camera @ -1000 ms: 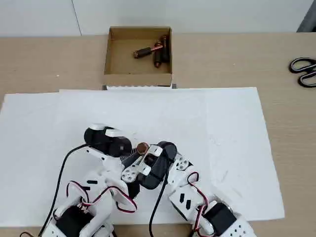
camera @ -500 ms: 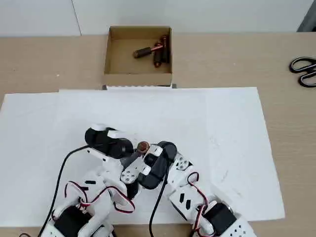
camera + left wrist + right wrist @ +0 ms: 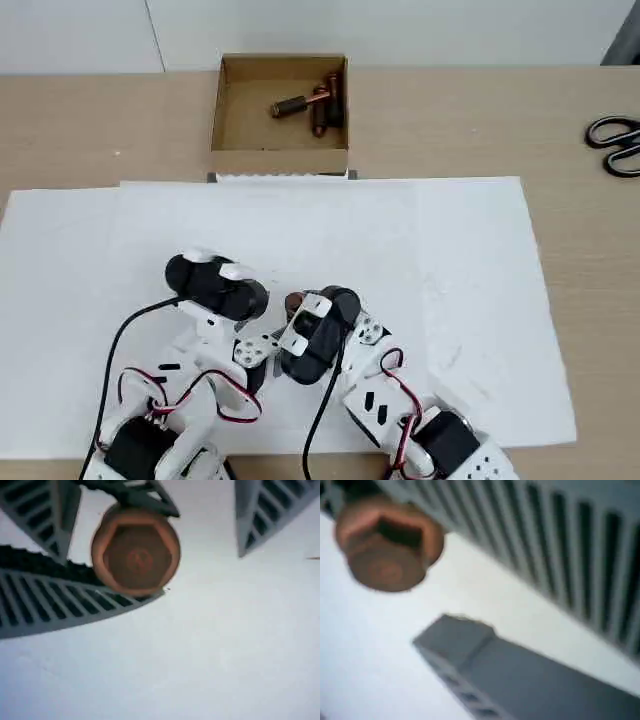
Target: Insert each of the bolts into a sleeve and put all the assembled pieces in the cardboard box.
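Observation:
A copper bolt (image 3: 293,301) stands head-up over the white paper, near the front middle. My right gripper (image 3: 303,312) is shut on it just below the head. In the left wrist view the hex head (image 3: 135,554) sits clamped between the right gripper's ridged fingers (image 3: 55,611). My left gripper (image 3: 260,348) is open, a little to the left of the bolt and not touching it. The right wrist view has the bolt head (image 3: 387,545) at the tip of its ridged finger (image 3: 560,555). The cardboard box (image 3: 280,160) at the back holds assembled pieces (image 3: 316,104).
A large white paper sheet (image 3: 450,260) covers the table in front of the box. Black scissors (image 3: 615,140) lie at the far right edge. Both arms crowd the front middle, with cables trailing behind them.
My left gripper has drawn back to the left and away from the bolt, letting go of it. The bolt stays in the right gripper, hardly moved.

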Available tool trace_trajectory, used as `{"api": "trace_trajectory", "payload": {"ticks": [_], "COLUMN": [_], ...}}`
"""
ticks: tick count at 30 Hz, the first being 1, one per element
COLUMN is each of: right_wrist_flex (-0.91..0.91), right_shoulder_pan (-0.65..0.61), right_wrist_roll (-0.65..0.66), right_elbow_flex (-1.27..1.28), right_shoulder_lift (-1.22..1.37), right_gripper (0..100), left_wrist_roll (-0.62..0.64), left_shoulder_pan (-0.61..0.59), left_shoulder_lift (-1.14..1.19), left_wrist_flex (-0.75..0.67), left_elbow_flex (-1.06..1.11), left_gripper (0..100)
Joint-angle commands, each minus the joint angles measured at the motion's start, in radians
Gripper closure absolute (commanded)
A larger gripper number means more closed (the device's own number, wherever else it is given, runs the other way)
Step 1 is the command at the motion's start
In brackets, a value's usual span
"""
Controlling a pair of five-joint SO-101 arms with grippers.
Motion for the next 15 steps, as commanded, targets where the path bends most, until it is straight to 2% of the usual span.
{"api": "trace_trajectory", "payload": {"ticks": [1,4,9,12,15], "right_wrist_flex": [-0.007,-0.008,-0.008,-0.008,-0.008], "right_shoulder_pan": [0.064,0.090,0.104,0.105,0.111], "right_wrist_roll": [0.005,0.003,-0.002,-0.002,-0.003], "right_elbow_flex": [-0.014,-0.011,-0.011,-0.009,-0.009], "right_shoulder_lift": [-0.016,-0.016,-0.016,-0.016,-0.016], "right_gripper": [99.5,99.5,99.5,99.5,99.5], "left_wrist_roll": [-0.012,-0.012,-0.014,-0.015,-0.015], "left_shoulder_pan": [-0.005,-0.005,-0.005,-0.011,-0.100], "left_shoulder_lift": [0.014,0.009,0.009,0.009,0.012], "left_wrist_flex": [0.012,0.012,0.005,0.005,0.003], "left_elbow_flex": [-0.062,-0.105,-0.162,-0.174,-0.162], "left_gripper": [79,83,100,100,100]}}
